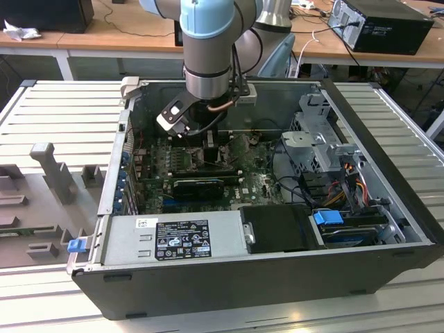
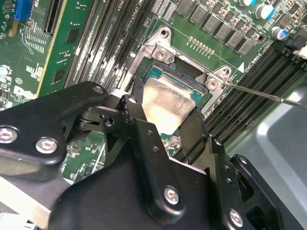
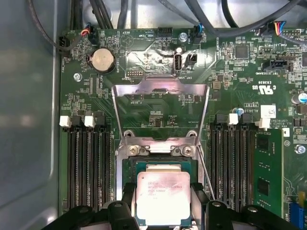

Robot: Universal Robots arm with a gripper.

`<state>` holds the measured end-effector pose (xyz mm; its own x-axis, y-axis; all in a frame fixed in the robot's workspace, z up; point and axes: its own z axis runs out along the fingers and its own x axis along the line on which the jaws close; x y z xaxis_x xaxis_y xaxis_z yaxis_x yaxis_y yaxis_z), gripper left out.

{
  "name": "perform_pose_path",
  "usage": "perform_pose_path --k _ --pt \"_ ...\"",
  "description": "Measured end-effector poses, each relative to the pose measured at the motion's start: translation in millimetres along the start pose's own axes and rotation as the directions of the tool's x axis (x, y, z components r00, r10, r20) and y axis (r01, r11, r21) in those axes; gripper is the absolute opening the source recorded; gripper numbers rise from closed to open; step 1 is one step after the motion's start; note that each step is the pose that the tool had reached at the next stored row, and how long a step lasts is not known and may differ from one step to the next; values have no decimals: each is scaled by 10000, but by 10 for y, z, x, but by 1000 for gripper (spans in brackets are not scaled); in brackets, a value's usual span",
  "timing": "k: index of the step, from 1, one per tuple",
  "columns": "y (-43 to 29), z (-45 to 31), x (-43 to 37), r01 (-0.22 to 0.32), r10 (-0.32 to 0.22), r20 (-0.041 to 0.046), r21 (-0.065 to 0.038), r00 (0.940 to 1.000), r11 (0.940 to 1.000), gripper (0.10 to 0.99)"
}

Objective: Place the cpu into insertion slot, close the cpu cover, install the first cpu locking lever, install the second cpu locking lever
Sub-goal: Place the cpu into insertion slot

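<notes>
1. Fixture blocks (image 1: 52, 173) in grey sit on the ribbed table (image 1: 62, 104) at the exterior view's left, beside the open computer case (image 1: 277, 284).
2. A silver power supply (image 1: 173, 239) lies just inside the case's near wall. A blue clip (image 1: 76, 244) sits at the case corner toward the exterior view's left.
3. The arm (image 1: 211, 48) reaches down from above into the middle of the case, over the green circuit board (image 1: 257, 184).
4. In both wrist views the gripper (image 3: 162, 203) (image 2: 165, 120) is narrowed onto the cpu (image 3: 160, 189) (image 2: 168, 98). One black finger (image 2: 130, 108) presses against each of two opposite edges.
5. The cpu lies flat, silver top up, directly over the insertion slot (image 3: 158, 150) (image 2: 156, 50) and within its metal rim. Whether it is fully seated cannot be told.
6. The cpu cover (image 3: 160, 87) is swung open on its hinge, away from the slot. The green board shows through its square window.
7. A thin lever wire (image 2: 268, 94) (image 3: 205, 175) runs beside the slot, not clipped down. Long black memory slots (image 3: 88, 167) flank the slot on both sides.
8. At the exterior view's right stands a metal drive cage (image 1: 319, 139), and near it a blue tab (image 1: 328, 217) among cables.
</notes>
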<state>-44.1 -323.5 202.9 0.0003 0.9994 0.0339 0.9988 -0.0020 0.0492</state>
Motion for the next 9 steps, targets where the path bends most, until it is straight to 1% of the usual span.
perform_pose_path --k 1,2,3,6,9 --pt "0 1 0 46 -46 -2 3 10000 10000 541" --pt "0 4 0 218 -218 -9 12 9998 9998 541" --pt "0 13 0 229 -229 -14 11 9997 9997 541" --pt "0 24 0 112 -112 -7 13 9999 9999 541" --pt "-1 36 2 72 -72 -1 38 10000 10000 541"
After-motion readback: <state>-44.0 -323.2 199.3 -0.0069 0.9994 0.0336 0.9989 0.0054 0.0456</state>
